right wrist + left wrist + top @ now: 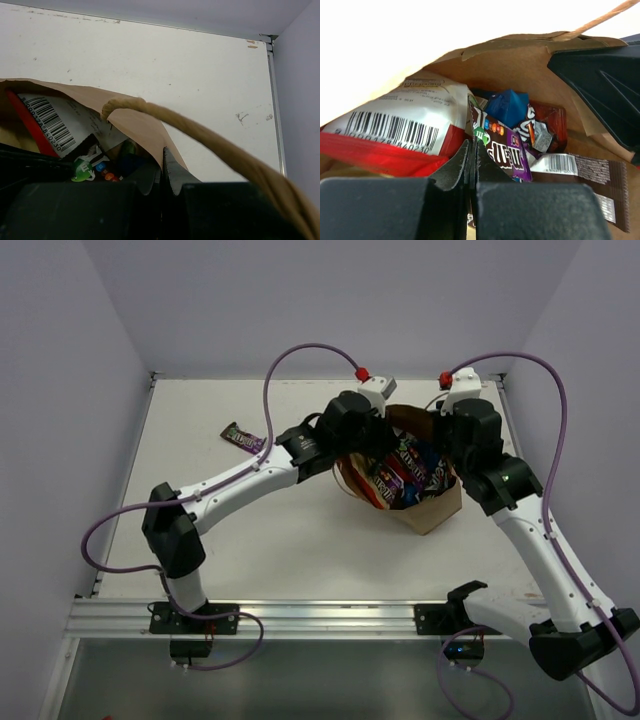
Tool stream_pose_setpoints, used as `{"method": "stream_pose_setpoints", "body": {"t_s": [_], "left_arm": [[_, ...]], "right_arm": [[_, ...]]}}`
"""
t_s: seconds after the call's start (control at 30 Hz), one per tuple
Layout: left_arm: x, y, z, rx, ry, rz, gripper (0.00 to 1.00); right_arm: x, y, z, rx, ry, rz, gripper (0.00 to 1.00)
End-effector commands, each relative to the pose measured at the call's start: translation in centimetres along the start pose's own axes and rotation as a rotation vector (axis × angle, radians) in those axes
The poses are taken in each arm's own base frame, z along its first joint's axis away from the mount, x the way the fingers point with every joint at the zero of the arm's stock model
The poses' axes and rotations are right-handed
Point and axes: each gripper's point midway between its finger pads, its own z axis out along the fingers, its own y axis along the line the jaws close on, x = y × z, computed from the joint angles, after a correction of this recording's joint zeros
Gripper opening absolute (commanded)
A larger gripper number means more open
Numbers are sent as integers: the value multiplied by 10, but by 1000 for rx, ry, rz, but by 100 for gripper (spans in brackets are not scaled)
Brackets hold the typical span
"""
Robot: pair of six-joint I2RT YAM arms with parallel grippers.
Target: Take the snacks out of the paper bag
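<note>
- Creased brown kraft paper bag [440, 508] stands upright on white table [280, 540], right of its centre.
- Bag's mouth is crammed with crinkly snack packets [395, 475], including a white-and-red chip bag [395, 127] and a purple M&M's packet [507, 152].
- Left gripper [470, 147] is inside the mouth, fingers pressed together at the purple packet's edge; grip unclear.
- Right gripper [162, 157] pinches the bag's rim beside its twisted paper handle [210, 140].
- Small purple candy bar [243, 438] lies well left of the bag, bare tabletop between.

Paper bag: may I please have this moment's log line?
left gripper shut inside brown kraft paper bag | right gripper shut on its rim | purple candy bar out
</note>
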Motion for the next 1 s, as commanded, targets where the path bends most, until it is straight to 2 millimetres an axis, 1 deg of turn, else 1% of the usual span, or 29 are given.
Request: {"method": "stream_pose_setpoints", "body": {"t_s": [0.0,0.03,0.07,0.1,0.13,0.17,0.2,0.23,0.27,0.3,0.33,0.37,0.43,0.47,0.53,0.57,0.63,0.67,0.73,0.77,0.8,0.83,0.87,0.9,0.93,0.97], "left_arm": [[-68,-34,-57,61,-166,39,0],[-75,-35,-68,59,-184,47,0],[-95,-36,-92,32,-252,52,0],[-104,-35,-106,18,-282,73,0],[-109,-30,-118,-15,-296,76,0],[-126,-21,-142,-66,-353,81,0],[-133,-14,-154,-95,-373,82,0],[-134,-4,-163,-131,-372,80,0],[-143,2,-182,-156,-404,75,0],[-149,17,-192,-200,-421,74,0],[-151,27,-201,-234,-427,71,0],[-156,43,-216,-284,-456,69,0],[-157,60,-229,-333,-473,72,0],[-156,78,-239,-393,-486,69,0],[-152,93,-243,-440,-477,76,0],[-148,107,-241,-486,-463,81,0],[-145,117,-234,-513,-451,97,0],[-137,129,-220,-537,-416,109,0],[-134,137,-202,-535,-402,119,0],[-124,146,-180,-531,-359,121,0],[-120,151,-168,-525,-346,125,0],[-124,151,-155,-500,-365,128,0],[-113,157,-128,-470,-317,129,0],[-110,159,-114,-451,-305,128,0],[-114,158,-102,-421,-320,126,0],[-102,164,-78,-391,-281,116,0]], "right_arm": [[-28,-8,-11,21,-108,32,0],[-28,-9,-11,27,-108,31,0],[-27,-9,-11,29,-107,29,0],[-27,-11,-11,37,-107,26,0],[-26,-11,-12,39,-107,25,0],[-26,-12,-12,42,-108,23,0],[-25,-12,-12,42,-106,20,0],[-25,-13,-11,47,-105,19,0],[-25,-13,-11,47,-105,17,0],[-25,-13,-11,48,-104,17,0],[-23,-13,-10,48,-101,15,0],[-24,-13,-10,50,-103,16,0],[-24,-14,-11,54,-103,16,0],[-23,-14,-10,55,-100,15,0],[-23,-14,-10,56,-103,16,0],[-24,-14,-11,54,-103,16,0],[-23,-13,-11,51,-101,16,0],[-23,-13,-11,50,-103,16,0],[-21,-12,-10,47,-101,15,0],[-20,-12,-10,45,-100,15,0],[-17,-11,-9,44,-93,12,0],[-17,-11,-9,42,-91,11,0],[-16,-11,-8,44,-90,12,0],[-15,-11,-8,41,-87,11,0],[-14,-11,-8,39,-87,11,0],[-13,-10,-8,36,-84,9,0]]}}
